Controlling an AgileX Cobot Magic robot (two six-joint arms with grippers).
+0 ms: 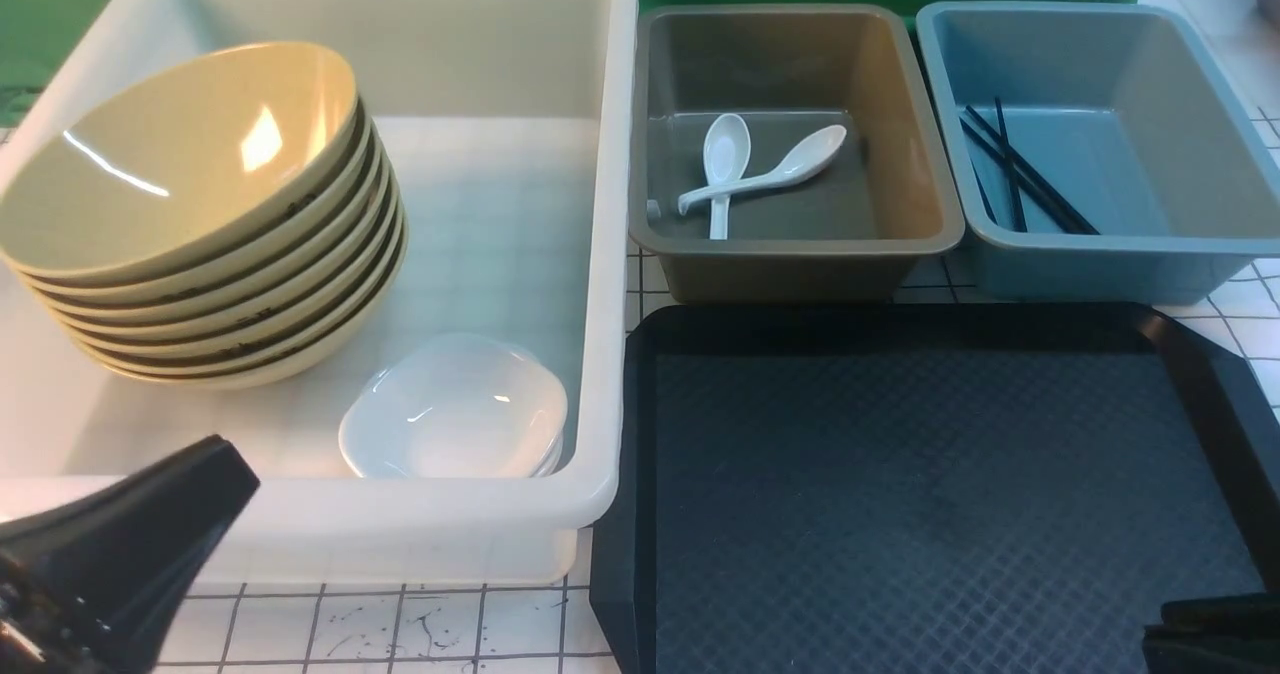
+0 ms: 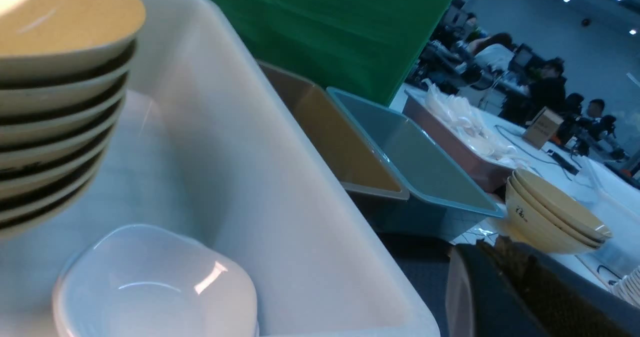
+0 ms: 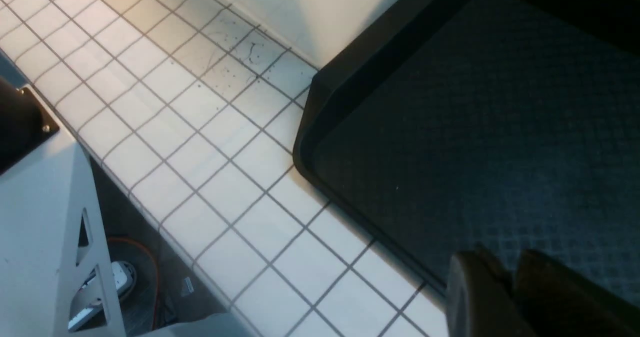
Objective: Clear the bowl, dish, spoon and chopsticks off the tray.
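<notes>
Tray point(image 1: 930, 474) just beside right fingers point(image 3: 505, 287).

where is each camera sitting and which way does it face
Front view: between the arms, looking forward over the tray, white bin, grey bin and blue bin; the left pincer shows at its lower left.
Left wrist view: on the left arm, facing the stacked bowls and white dish; its closed pincer edges in.
Right wrist view: on the right arm, looking down at the tray's corner and tiled table; the right pincer shows.
Shared: front and right wrist both show the tray.
</notes>
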